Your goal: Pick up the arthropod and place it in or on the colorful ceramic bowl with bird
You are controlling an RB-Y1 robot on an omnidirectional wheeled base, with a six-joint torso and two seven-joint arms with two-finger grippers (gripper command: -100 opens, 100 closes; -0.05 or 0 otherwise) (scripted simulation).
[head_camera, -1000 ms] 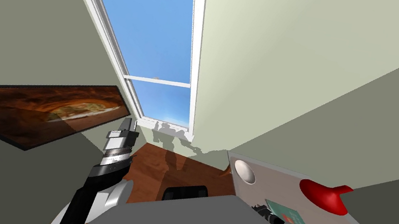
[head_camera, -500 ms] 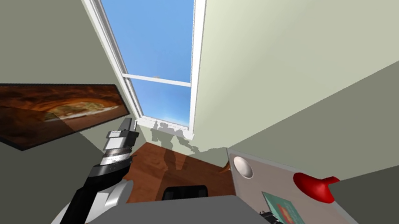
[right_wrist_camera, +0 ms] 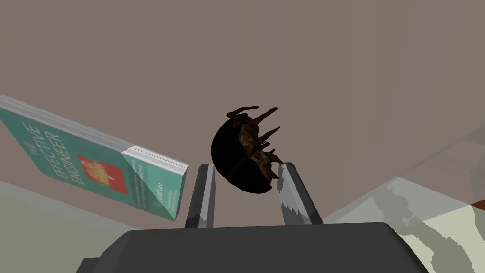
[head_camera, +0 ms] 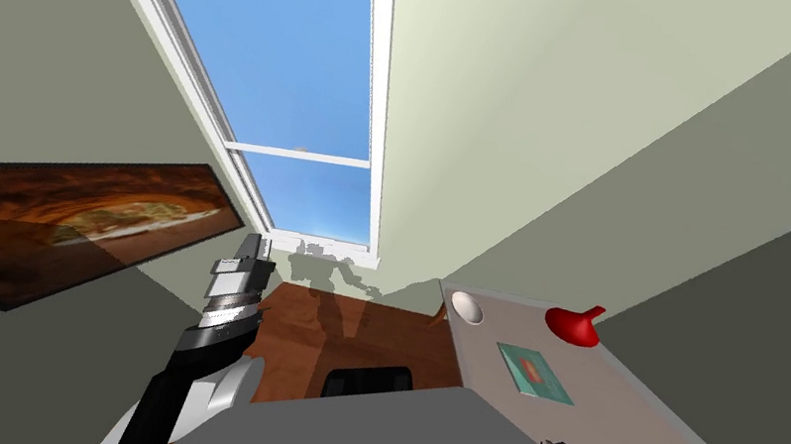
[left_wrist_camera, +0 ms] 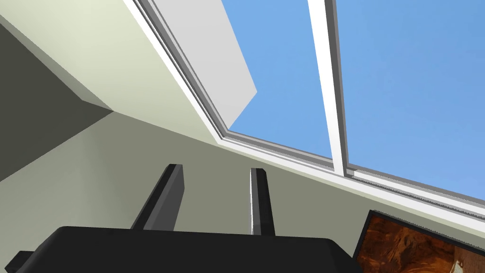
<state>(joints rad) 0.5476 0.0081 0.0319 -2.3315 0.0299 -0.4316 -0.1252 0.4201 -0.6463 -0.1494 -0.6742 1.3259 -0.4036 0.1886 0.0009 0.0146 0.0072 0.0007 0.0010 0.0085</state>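
The right gripper [right_wrist_camera: 246,166] pinches a round, shiny black bug [right_wrist_camera: 239,159] with bumpy brown legs, the flat grey-brown table [right_wrist_camera: 331,71] behind it. A thin teal book [right_wrist_camera: 94,163] lies near. The smooth round white bowl [head_camera: 468,307] sits well apart. The left gripper [left_wrist_camera: 215,168] holds nothing, its fingers apart.

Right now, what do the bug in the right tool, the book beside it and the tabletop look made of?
The bug in the right tool: smooth black shell, brown segmented underside and legs; chitin-like, possibly a moulded model. The book: paper, by its white page edges, with a smooth teal cover. The tabletop: flat matt grey-brown, no grain or sheen; material unclear.
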